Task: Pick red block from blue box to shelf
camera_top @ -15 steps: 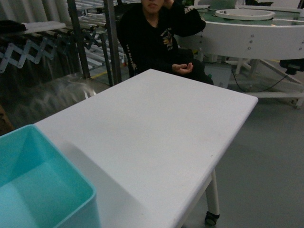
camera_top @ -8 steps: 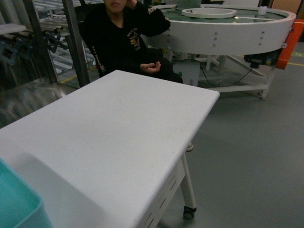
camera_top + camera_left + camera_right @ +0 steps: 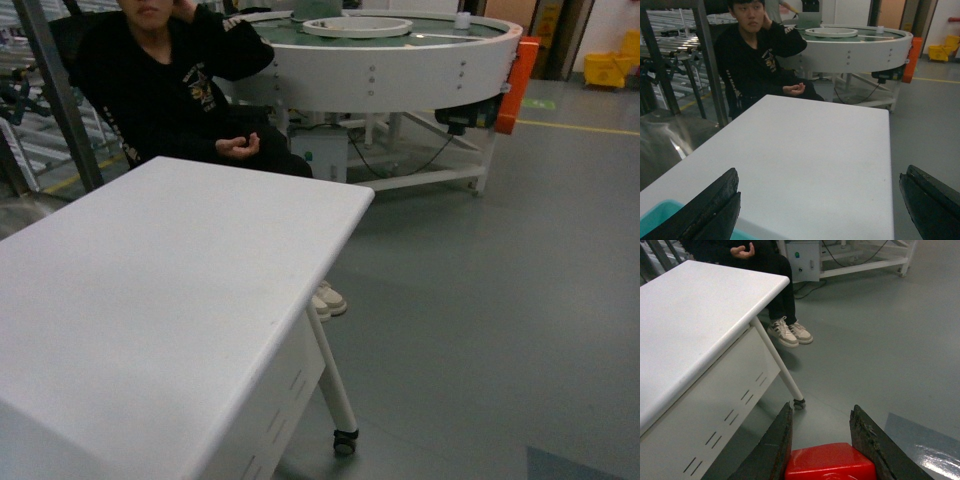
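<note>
The right gripper [image 3: 820, 440] was clamped on the red block [image 3: 830, 461], its two dark fingers [image 3: 774, 445] pressed against the block's left and right sides. The block sat at the bottom edge of the right wrist view, hanging over grey floor [image 3: 880, 340] and off the near right side of the white table [image 3: 685, 315]. Only its smooth red top and front showed; studs could not be made out.

The left gripper [image 3: 815, 210] was spread wide, one finger [image 3: 705, 207] low on the left and the other low on the right of the left wrist view, with nothing between them. It hung above the table's near end. A sliver of the blue box [image 3: 660, 217] showed just behind the left finger at the near left corner, its inside mostly hidden.

In the head view neither gripper was visible; the table [image 3: 150, 290] filled the left, with a castor leg [image 3: 340, 415] at its right corner. A seated person in black [image 3: 165, 85] was at the far side of the table. A round white conveyor table [image 3: 390, 60] stood far right of the person, and an orange panel [image 3: 510, 85] was at its right end. Metal uprights of a roller rack showed at far left, well apart from the block.
</note>
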